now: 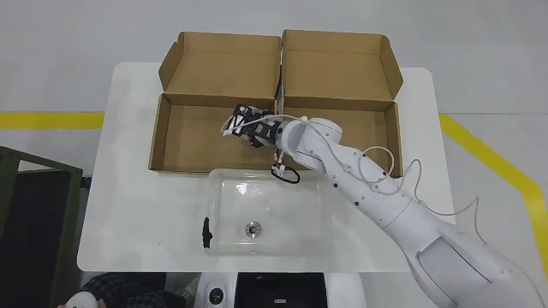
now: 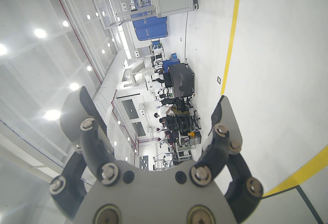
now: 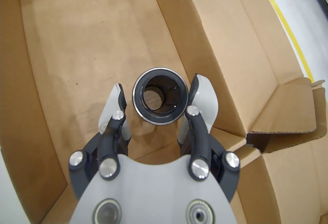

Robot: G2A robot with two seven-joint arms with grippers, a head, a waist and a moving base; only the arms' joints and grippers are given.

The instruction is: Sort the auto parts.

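Surface: white table point(image 1: 128, 222) on a pale workshop floor marked with yellow lines. We list the items nearest the robot first.

1. Clear bin point(image 1: 291, 222), at the near edge of the table. It serves as the source stock. In it lie a black clip point(image 1: 205, 233) and a round metal part point(image 1: 252, 230). We judge both unsorted.

2. Left gripper point(image 2: 153, 95), raised and facing the hall. Its fingers are spread wide with nothing between them, and it is kept clear of the work.

3. Right gripper point(image 3: 157, 86), lowered into the left cardboard box point(image 1: 193, 137) close to the wall shared with its neighbour. The jaws are parted to either side of item 4. One pad point(image 3: 122, 98) stands visibly apart from the part, and the other pad point(image 3: 192, 89) is at its rim. We cannot tell whether that second pad touches.

4. Cylindrical sleeve point(image 3: 160, 103), black with a bright rim, seen end-on with cardboard showing through the bore. It appears to be at the fingertips, above the box floor. The position suits a drop-off.

5. Right cardboard box point(image 1: 368, 128), alongside the left one with its flaps open. Presumably it is reserved for another kind of part.
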